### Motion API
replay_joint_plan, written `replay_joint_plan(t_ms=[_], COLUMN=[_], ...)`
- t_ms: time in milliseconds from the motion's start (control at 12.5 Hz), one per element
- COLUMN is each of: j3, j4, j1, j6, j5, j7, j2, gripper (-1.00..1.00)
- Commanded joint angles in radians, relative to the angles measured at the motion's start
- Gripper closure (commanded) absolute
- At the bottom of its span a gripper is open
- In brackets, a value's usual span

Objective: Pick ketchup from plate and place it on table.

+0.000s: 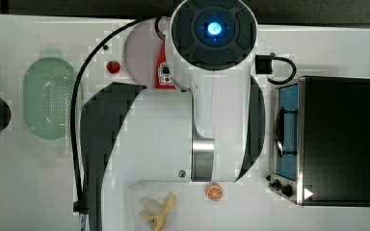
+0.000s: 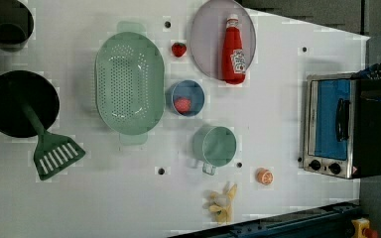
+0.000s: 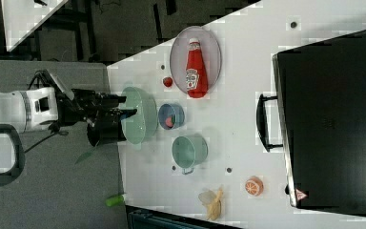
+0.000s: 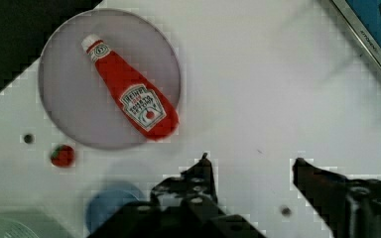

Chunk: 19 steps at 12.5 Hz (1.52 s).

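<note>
— Going across the left view from its left, what is sitting there?

— A black pan (image 2: pixel 21 103) with a green spatula (image 2: pixel 49 148) is lying at the left view's left; the dark pot (image 2: pixel 7 21) above it is being cut off by the frame edge. Next, a green basket (image 2: pixel 129 83) is resting on the table (image 2: pixel 278 124), then a strawberry (image 2: pixel 179 49), a blue bowl (image 2: pixel 186 97) holding something red that is hard to make out, and a green cup (image 2: pixel 216 145).

— And the ketchup?

— The ketchup (image 2: pixel 233 49) is lying flat on the plate (image 2: pixel 206 39), cap toward the table's far edge, its base reaching the plate's rim. In the top view the arm is covering most of it; just a bit of label (image 1: pixel 164 72) and part of the plate (image 1: pixel 139 50) are peeking out.

— Further right?

— An orange slice (image 2: pixel 264 176), a pale banana-like bunch (image 2: pixel 222 202) that is too blurred to name surely, and a toaster oven (image 2: pixel 337 126) at the left view's right.

— The tool?

— In the wrist view the gripper (image 4: pixel 252 161) is hanging over bare table, jaws spread wide and pinching nothing, well apart from the bottle. Its fingers (image 4: pixel 201 173) are being cropped at the frame edge.
</note>
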<state>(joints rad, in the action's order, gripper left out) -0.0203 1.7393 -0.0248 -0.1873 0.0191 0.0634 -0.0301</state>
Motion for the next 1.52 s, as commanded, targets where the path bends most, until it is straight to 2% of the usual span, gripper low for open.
replay_joint_plan(t_ms=[80,240,800,1280,1520], j3=[-0.044,-0.05,-0.103,-0.131,-0.131], j4=[0.051,0.051,0.048,0.032,0.004], j1=[-0.1,-0.099,-0.079,-0.064,-0.057], j6=[0.156,0.15,-0.022,-0.251,-0.397], j5=[-0.044,-0.044,-0.045,-0.039,0.005], j7=[-0.082,-0.045,0.056,0.369,0.555], j2=[0.164,0.137,-0.085,-0.319,-0.426], gripper=[-0.58,-0.99,-1.0,-1.0,-1.0])
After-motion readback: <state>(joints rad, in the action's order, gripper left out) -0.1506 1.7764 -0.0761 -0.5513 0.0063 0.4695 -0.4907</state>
